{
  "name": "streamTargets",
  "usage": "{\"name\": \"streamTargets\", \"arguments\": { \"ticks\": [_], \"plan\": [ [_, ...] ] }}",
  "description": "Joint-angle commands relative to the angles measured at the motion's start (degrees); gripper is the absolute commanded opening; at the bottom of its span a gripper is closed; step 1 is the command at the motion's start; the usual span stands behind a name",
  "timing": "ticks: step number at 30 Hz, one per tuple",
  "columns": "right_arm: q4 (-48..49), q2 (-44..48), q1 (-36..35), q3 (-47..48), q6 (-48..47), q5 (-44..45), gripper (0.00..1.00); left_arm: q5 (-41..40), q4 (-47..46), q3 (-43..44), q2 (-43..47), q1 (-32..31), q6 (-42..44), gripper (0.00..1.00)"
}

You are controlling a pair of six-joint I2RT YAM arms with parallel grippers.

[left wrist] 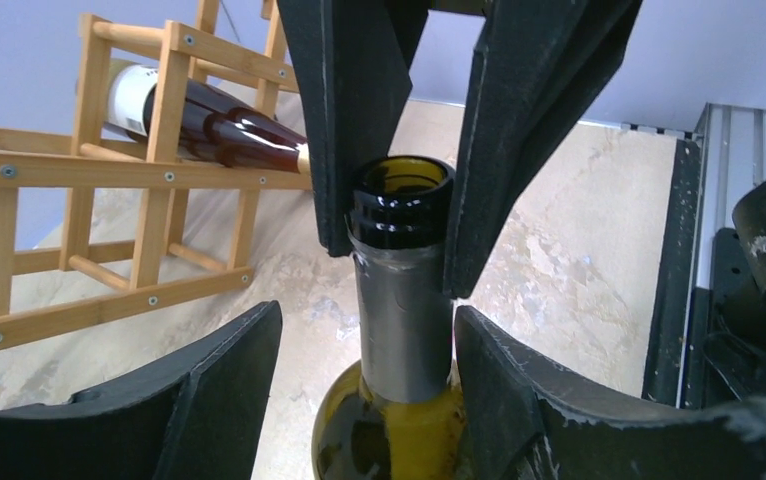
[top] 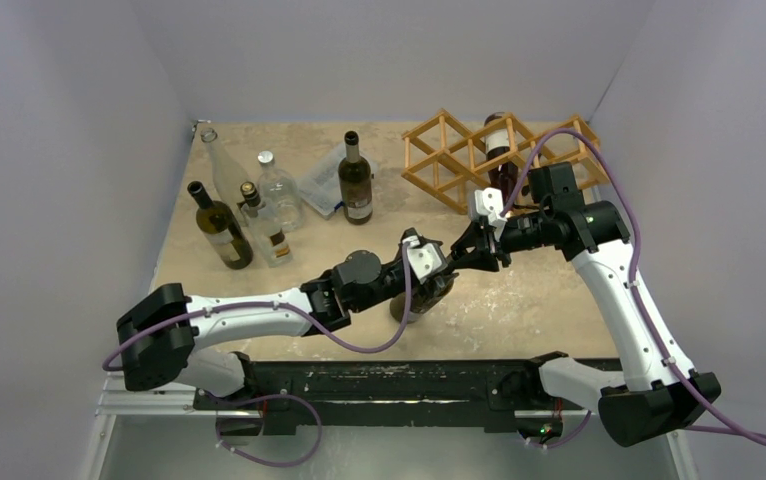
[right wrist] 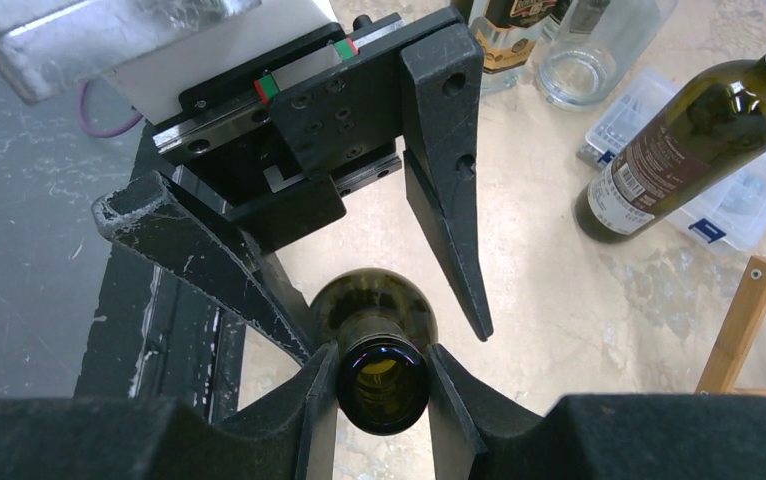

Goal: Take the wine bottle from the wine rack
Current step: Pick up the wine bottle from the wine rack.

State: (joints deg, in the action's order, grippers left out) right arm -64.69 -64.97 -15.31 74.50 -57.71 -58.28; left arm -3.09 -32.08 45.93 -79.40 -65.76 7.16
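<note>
An olive-green wine bottle [top: 406, 308] is held tilted over the table's middle, off the wine rack [top: 439, 150]. My right gripper [right wrist: 381, 355] is shut on the bottle's mouth [right wrist: 384, 385], its fingers [left wrist: 344, 150] pinching the lip from both sides. My left gripper [left wrist: 369, 315] straddles the grey-foiled neck [left wrist: 404, 310] lower down and is open: its right finger lies against the neck, its left finger stands apart. The light wooden rack [left wrist: 159, 170] sits at the back right with a dark bottle [left wrist: 219, 115] lying in one cell.
Several bottles stand at the back left, among them a dark one [top: 221, 228], a clear one [top: 279, 190] and a labelled one [top: 356, 180] beside a clear plastic box [top: 321, 185]. A black rail [top: 379, 385] runs along the near edge.
</note>
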Motion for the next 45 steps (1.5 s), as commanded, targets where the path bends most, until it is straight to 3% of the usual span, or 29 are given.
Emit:
{"name": "streamTargets", "arguments": {
  "ticks": [1,8,10,13,15,19,25,27,36,45],
  "plan": [
    [1.0,0.1,0.1,-0.7,-0.1,-2.5,0.0,-3.4,-5.9,1.9,-0.6,-0.9,1.0,0.63],
    [1.2,0.0,0.0,-1.0,0.0,-2.5,0.01,-3.2,-6.3,2.1,-1.3,-1.5,1.5,0.55],
    [1.3,0.1,0.0,-1.1,0.1,-2.5,0.02,-3.2,-5.9,2.1,-1.3,-1.6,1.5,0.44],
    [1.5,0.1,0.1,-1.4,0.2,-2.5,0.03,-2.8,-5.4,1.9,-1.0,-1.6,1.4,0.09],
    [1.7,0.2,0.1,-1.5,0.4,-2.5,0.06,-2.7,-5.4,1.4,-0.6,-1.7,1.1,0.0],
    [1.7,0.6,0.0,-1.7,0.7,-3.0,0.27,-3.2,-6.4,0.2,0.5,-1.7,-0.1,0.0],
    [1.0,1.1,0.3,-1.2,0.7,-4.4,0.68,-3.9,-8.0,-1.7,2.4,-1.8,-1.3,0.0],
    [0.4,1.3,0.9,-0.9,0.4,-5.8,0.75,-4.2,-8.3,-2.4,3.0,-1.8,-1.6,0.0],
    [-4.3,2.8,6.4,0.4,-4.1,-12.2,0.86,-5.7,-8.8,-5.5,6.8,-1.8,-4.3,0.0],
    [0.1,5.1,10.1,-4.9,-2.5,-13.7,0.89,-9.0,-7.7,-7.9,11.5,-1.8,-5.5,0.0]
  ]
}}
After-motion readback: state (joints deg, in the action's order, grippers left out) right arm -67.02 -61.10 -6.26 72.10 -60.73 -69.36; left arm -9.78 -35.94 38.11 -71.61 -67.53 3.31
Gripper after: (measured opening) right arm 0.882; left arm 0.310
